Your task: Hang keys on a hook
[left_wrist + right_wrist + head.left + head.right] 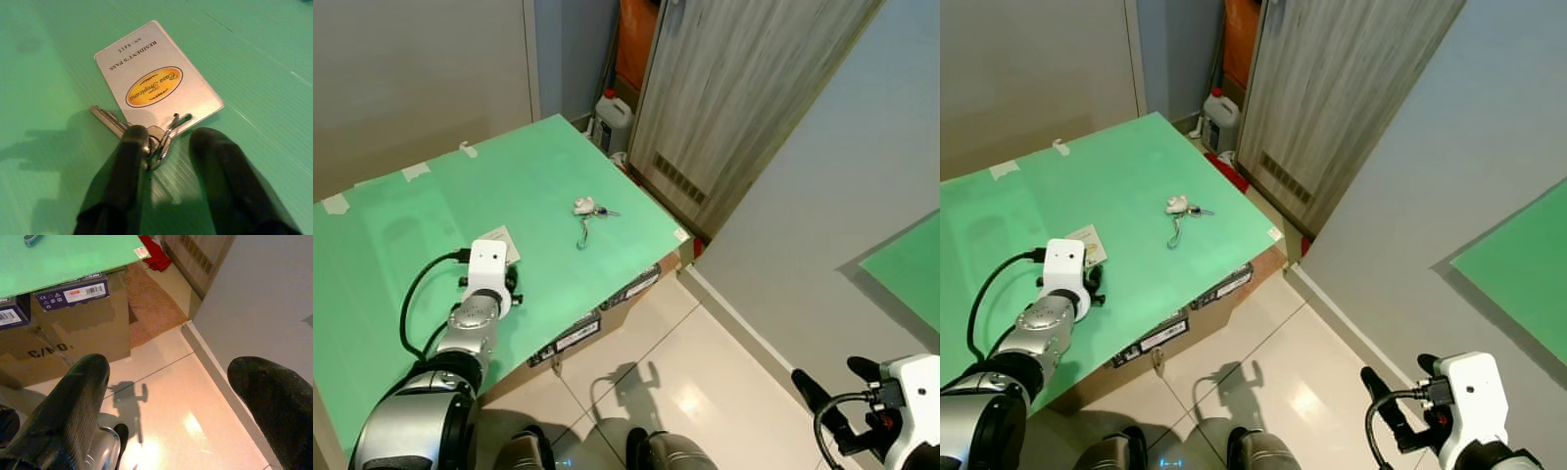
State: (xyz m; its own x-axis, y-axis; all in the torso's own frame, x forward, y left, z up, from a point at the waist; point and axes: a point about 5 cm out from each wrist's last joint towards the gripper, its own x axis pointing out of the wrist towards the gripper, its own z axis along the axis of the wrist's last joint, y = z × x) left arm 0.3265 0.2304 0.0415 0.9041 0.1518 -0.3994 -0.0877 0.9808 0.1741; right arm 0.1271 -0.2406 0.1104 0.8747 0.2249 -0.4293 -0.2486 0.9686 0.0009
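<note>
my right hand (166, 406) hangs low at about five o'clock, over the pale tiled floor (705, 382), its two black fingers (73, 406) spread wide apart with nothing between them. beyond those fingers i see the cardboard boxes (73, 328) propping up the green surface (391, 255).

my left hand (168, 161) is a little above the green surface at about nine o'clock. its fingers (129, 166) stand a little apart over a small bunch of keys (146, 139); one finger is over the key ring, the other sits just beside it, and the keys lie flat, not lifted. a white resident's pass card (156, 85) with a yellow oval lies joined to that ring, just ahead of the fingertips.

farther out, near twelve o'clock and well apart from my left hand, a second key bunch (590, 210) with a white fob and a green loop lies near the surface's far edge. past that stand a grey wooden door (744, 98) and a white jug (613, 119) on the floor.
</note>
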